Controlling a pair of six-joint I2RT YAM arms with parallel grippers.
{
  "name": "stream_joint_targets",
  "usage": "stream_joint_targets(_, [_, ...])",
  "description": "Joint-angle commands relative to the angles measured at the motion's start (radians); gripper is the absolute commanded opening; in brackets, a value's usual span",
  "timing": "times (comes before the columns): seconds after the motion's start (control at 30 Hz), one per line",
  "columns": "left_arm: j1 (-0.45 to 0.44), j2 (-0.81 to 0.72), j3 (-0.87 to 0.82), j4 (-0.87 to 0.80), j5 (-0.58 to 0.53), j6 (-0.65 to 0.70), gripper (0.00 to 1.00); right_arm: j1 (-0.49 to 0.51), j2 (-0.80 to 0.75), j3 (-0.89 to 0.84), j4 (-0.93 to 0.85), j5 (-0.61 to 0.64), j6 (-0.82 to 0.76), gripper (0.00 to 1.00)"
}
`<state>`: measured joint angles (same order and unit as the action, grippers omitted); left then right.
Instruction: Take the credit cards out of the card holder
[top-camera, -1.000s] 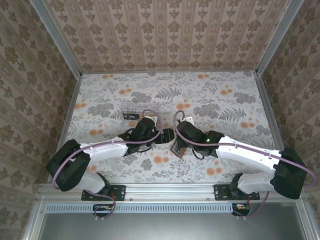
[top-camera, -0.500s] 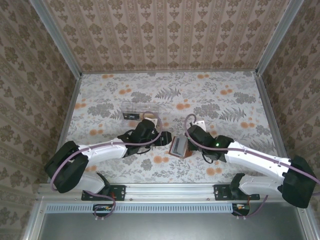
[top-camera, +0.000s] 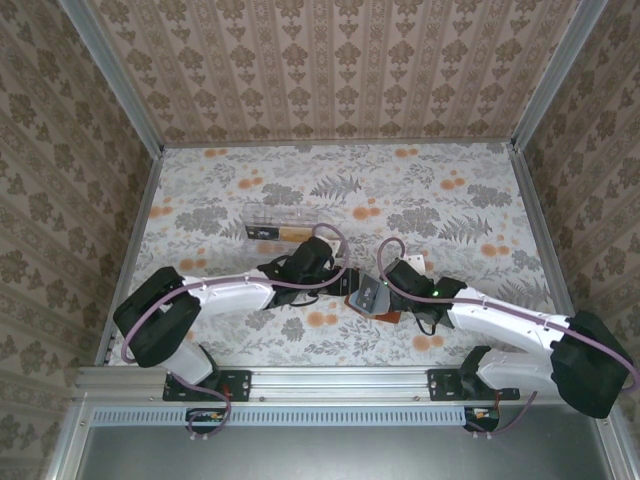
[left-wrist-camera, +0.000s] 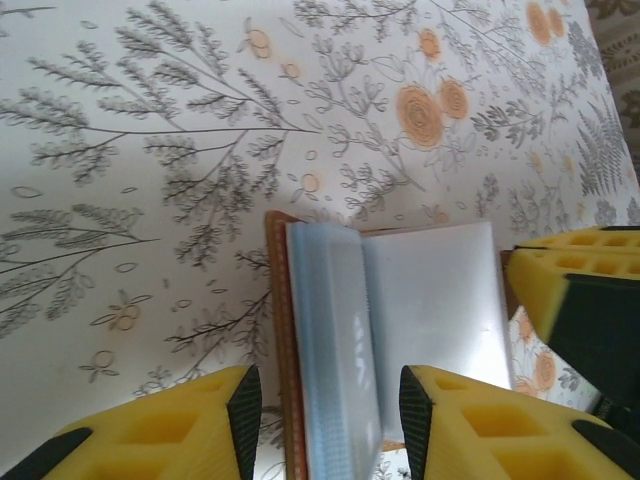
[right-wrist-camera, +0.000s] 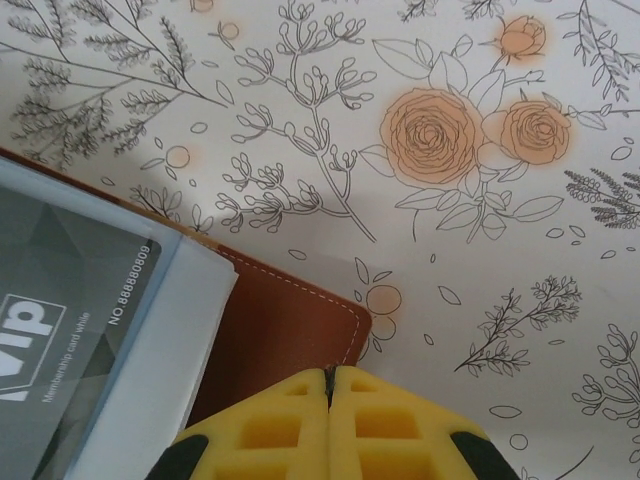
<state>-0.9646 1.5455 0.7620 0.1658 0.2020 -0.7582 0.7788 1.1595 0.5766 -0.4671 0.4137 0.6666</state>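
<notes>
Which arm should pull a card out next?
Probably left. The left gripper is open around the holder's sleeves, ready to close on a card. The right gripper is shut on the holder's brown corner, so it looks busy steadying it.

Lab test booth; wallpapered walls, aluminium frame

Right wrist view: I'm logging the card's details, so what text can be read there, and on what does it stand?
"VIP", first letter cut off by the picture's edge: large white letters on the dark grey card.
"Membership card": small print under those letters; a further word looks like "white" or "while".
"NO" and a number made mostly of 8s: along the card's edge; exact digits unsure.
The card holder: no text on its leather.
</notes>
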Motion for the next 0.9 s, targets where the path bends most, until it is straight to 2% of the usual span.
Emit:
stream_joint_targets(0.0, [-0.011, -0.004, 0.039, -0.023, -0.01, 0.037, 0.43, -0.004, 0.006, 0.01, 0.008, 0.002, 0.018, 0.0])
stream_joint_targets(0.2, [-0.012, -0.042, 0.047, -0.068, -0.053, 0.065, 0.43, -0.048, 0.004, 0.027, -0.005, 0.02, 0.008, 0.0])
stream_joint_targets(0.3, [-0.011, -0.029, 0.064, -0.064, -0.022, 0.072, 0.37, -0.062, 0.006, 0.017, 0.016, -0.019, -0.004, 0.0])
stream_joint_targets(0.57, [-0.036, 0.053, 0.126, -0.033, 0.057, 0.097, 0.35, -0.062, -0.024, 0.011, 0.009, -0.013, 0.002, 0.0])
stream_joint_targets(0.73, [-0.038, 0.146, 0.148, -0.018, 0.1, 0.088, 0.25, -0.063, -0.005, 0.011, 0.005, -0.013, 0.017, 0.01])
stream_joint_targets(0.87, [-0.055, 0.191, 0.149, 0.015, 0.136, 0.073, 0.24, -0.063, -0.007, 0.005, 0.011, -0.02, 0.022, 0.03])
